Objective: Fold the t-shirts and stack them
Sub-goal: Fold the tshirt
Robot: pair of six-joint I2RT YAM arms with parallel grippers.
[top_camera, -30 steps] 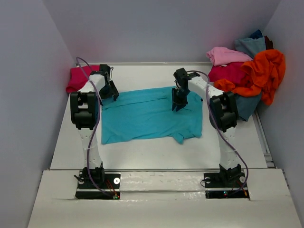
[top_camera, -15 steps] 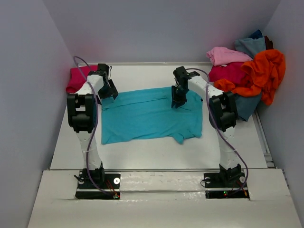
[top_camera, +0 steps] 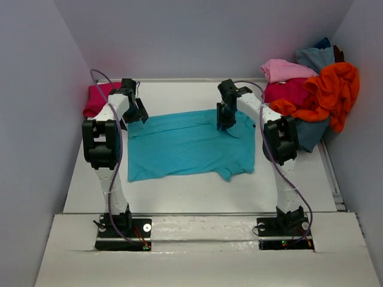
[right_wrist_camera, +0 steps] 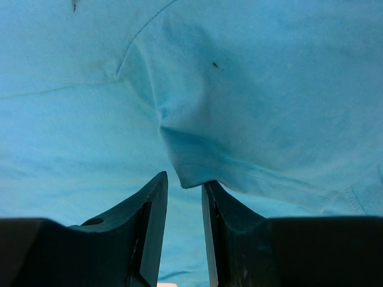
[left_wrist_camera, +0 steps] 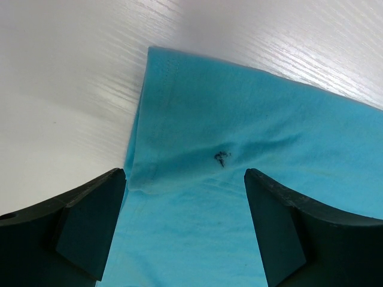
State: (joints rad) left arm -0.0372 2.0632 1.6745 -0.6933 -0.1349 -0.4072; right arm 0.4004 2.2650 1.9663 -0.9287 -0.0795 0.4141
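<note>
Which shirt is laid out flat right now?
The turquoise t-shirt, spread mid-table. The rest aren't spread out: a heap in the far-right corner, a crimson shirt far left.

The top external camera looks down from above and behind the near edge of the table (top_camera: 179,197), far enough to take in all of it. Both wrist cameras face down close on the turquoise t-shirt (top_camera: 185,149), the left at its far-left corner, the right over its right half, with cloth filling the frame. All three views share that shirt.

- Left arm (top_camera: 111,188) and right arm (top_camera: 285,188): slim white links, bulky black joint housings.
- Black base plates at the near edge.
- Thin purple cable (top_camera: 121,146) trails along each arm.
- Left gripper (left_wrist_camera: 184,176): matte black, wedge-shaped fingers.
</note>
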